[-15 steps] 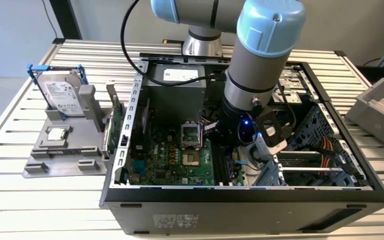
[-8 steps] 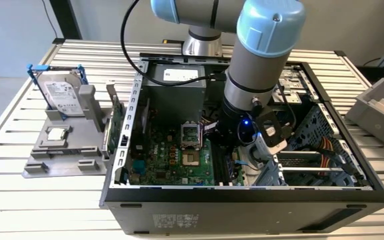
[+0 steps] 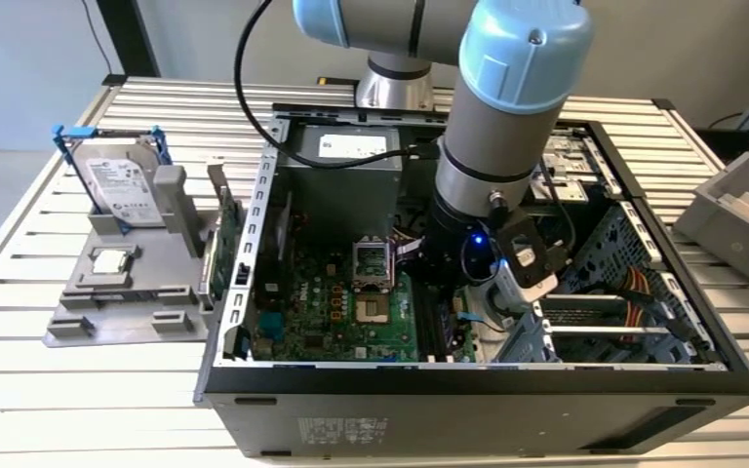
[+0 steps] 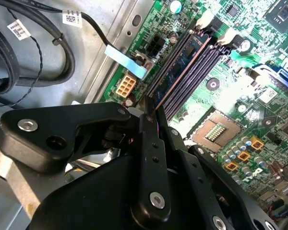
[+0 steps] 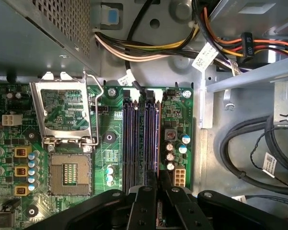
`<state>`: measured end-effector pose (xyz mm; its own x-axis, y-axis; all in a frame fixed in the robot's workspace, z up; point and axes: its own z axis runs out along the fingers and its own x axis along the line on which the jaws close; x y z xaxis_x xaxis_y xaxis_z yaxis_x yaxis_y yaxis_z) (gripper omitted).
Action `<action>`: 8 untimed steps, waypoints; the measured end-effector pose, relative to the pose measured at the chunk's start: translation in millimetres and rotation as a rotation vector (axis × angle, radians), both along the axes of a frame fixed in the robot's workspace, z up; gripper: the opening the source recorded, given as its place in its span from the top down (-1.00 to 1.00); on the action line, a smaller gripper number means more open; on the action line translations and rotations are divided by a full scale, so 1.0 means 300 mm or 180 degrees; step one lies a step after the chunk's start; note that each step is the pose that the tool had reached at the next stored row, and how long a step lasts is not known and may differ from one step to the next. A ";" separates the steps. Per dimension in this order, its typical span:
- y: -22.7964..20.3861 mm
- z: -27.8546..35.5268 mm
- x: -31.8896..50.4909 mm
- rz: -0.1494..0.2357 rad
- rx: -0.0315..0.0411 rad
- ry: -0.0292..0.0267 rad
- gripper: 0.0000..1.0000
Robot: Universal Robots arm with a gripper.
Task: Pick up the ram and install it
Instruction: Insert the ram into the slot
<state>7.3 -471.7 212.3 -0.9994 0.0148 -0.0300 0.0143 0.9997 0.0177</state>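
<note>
Inside the case (image 3: 479, 380), my fingers (image 4: 151, 112) pinch the ram (image 4: 182, 64) edge-on, standing it along a black slot (image 5: 134, 139) so it can seat.

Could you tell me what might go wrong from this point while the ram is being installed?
1. The gripper holds the ram near its middle, but pressing there might still seat it tilted in the black slots.
2. A black cable ends close to the slots' far end and could snag the stick.
3. The open CPU socket lies beside the slots; a slip might damage its contacts.
</note>
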 end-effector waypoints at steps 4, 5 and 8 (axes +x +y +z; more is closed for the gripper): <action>0.000 -0.007 0.000 0.0000 -0.0001 0.0000 1.00; 0.000 -0.008 0.000 0.0000 -0.0001 0.0000 1.00; 0.001 -0.010 0.000 0.0000 0.0007 0.0000 1.00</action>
<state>7.3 -471.4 209.4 -0.9994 0.0150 -0.0301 0.0144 0.9997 0.0198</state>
